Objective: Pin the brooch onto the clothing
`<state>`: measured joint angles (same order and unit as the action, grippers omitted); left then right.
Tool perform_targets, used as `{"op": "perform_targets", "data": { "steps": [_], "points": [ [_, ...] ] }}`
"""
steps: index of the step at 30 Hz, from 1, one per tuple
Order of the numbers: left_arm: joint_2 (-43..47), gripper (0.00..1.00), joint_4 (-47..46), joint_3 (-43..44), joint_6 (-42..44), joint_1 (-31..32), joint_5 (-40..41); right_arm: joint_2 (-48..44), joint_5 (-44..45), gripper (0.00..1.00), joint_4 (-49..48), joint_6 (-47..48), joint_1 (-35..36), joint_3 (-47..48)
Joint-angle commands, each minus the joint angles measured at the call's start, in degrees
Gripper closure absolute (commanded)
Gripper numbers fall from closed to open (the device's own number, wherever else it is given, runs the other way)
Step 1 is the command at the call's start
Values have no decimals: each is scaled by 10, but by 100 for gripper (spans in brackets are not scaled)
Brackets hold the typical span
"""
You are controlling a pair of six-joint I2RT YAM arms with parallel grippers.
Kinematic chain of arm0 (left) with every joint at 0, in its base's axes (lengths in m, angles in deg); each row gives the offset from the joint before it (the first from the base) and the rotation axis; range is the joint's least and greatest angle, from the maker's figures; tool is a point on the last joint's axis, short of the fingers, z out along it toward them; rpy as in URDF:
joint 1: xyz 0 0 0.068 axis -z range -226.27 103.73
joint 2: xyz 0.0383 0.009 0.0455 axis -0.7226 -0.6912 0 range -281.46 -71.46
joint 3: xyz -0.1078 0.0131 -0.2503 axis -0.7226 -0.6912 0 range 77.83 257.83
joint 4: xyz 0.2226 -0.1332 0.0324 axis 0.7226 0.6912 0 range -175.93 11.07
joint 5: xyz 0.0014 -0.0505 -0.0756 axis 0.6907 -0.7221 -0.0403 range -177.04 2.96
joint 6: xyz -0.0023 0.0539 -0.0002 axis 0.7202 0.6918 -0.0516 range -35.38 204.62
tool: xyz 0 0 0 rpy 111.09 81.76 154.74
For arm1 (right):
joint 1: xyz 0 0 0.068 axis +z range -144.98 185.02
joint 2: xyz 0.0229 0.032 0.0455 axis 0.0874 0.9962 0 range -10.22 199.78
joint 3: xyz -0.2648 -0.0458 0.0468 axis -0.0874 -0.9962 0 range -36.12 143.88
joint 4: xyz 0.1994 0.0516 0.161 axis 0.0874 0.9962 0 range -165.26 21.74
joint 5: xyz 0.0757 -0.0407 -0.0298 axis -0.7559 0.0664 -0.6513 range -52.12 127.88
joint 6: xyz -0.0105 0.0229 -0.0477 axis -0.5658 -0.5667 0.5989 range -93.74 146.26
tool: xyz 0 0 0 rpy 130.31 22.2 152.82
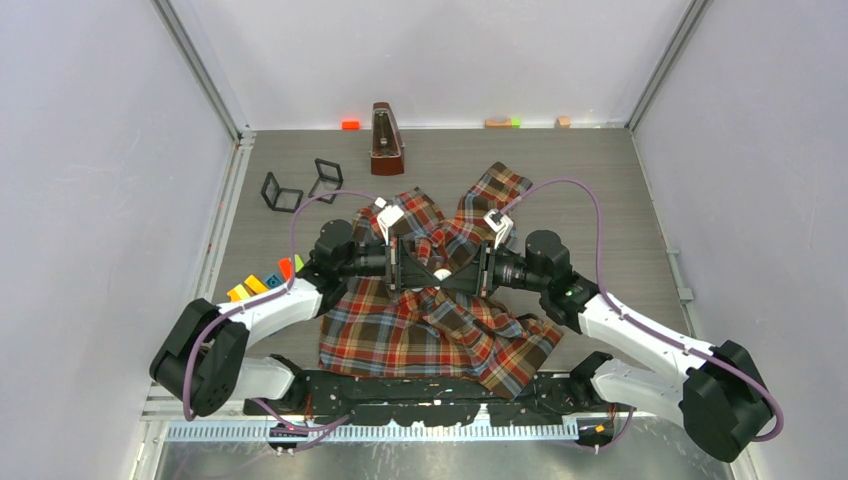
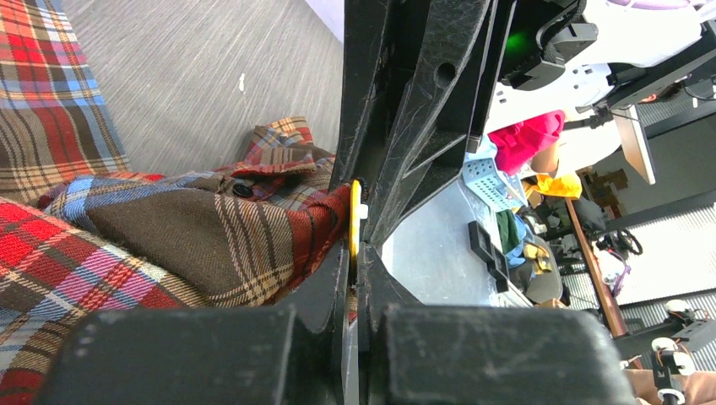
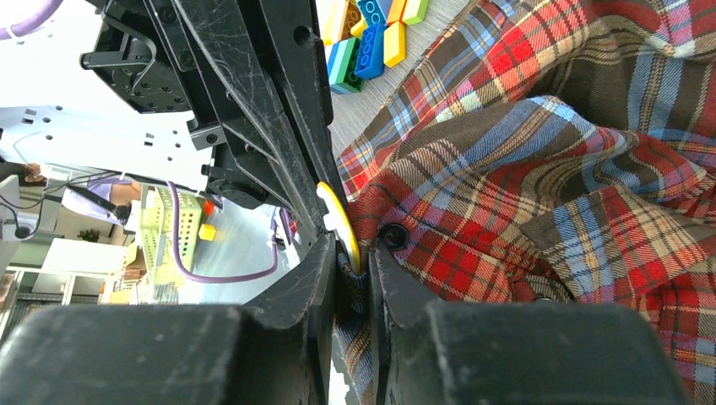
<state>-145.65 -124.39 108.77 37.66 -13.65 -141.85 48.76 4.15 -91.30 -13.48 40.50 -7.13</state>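
The shirt (image 1: 400, 340) lies spread face up on the table (image 1: 620, 200), hem toward the arm bases, ready for pinning. Over its middle the two claws meet tip to tip. The right gripper (image 3: 359, 266) is clenched on a raised plaid fold, steadying it. The left gripper (image 2: 355, 261) looks clamped on the yellow brooch (image 2: 355, 215), which presses against that fold beside a dark button (image 3: 393, 236)

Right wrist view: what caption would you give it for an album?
Right gripper pinching a fold of plaid shirt with the yellow brooch at its fingertips.
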Motion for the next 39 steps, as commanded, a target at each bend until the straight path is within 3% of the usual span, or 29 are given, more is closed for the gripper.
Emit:
{"op": "perform_targets", "data": {
  "steps": [1,10,19,22,24,25,26,27,30,31,33,36,39],
  "points": [
    [34,100,-26,18,-10,20,-86,18,128,99,26,11,-31,-8],
    [35,100,-13,18,-1,25,-79,25,149,100,34,-5,-47,-12],
    [69,100,239,58,132,22,41,1,135,99,36,3,-52,-19],
    [59,100,267,63,132,17,68,-11,124,92,45,9,-52,-15],
    [46,100,281,66,132,16,81,-24,124,78,62,14,-53,-10],
    [40,97,284,66,130,15,84,-35,127,65,80,17,-53,-4],
    [34,90,287,67,127,14,88,-41,139,60,93,25,-53,0],
    [31,78,289,68,126,12,90,-57,163,51,124,30,-53,9],
    [36,45,299,74,123,8,101,-90,234,38,220,45,-54,30],
    [42,23,310,78,125,6,110,-104,267,33,237,47,-55,42],
    [58,9,342,93,135,-3,131,-116,312,27,283,53,-60,63],
    [78,1,411,129,154,-36,161,-95,373,20,361,53,-81,106],
    [75,0,465,156,157,-81,208,-44,387,20,396,52,-133,134]
  ]
}}
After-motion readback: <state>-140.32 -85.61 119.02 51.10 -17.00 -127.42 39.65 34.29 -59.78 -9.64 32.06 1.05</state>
